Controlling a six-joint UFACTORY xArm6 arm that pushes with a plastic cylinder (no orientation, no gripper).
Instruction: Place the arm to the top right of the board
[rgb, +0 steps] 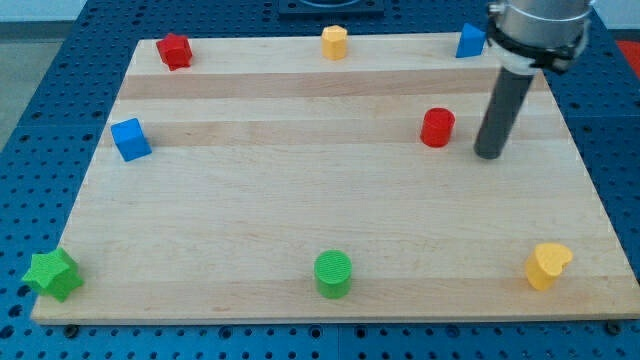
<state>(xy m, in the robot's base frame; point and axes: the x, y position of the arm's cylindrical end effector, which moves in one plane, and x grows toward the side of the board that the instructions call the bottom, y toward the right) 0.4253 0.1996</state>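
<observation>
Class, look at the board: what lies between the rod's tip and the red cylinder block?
Nothing: in the camera view, only bare wooden board separates my tip from the red cylinder block at its left.

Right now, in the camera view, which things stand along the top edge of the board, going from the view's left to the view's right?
Red star block → yellow block → blue block. My tip rests lower down, right of the red cylinder.

Tip (489, 153) right of cylinder (437, 128)

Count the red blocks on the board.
2. A red star-like block sits near the view's top left corner; a red cylinder stands right of centre, just left of my tip. None appear hidden.
</observation>
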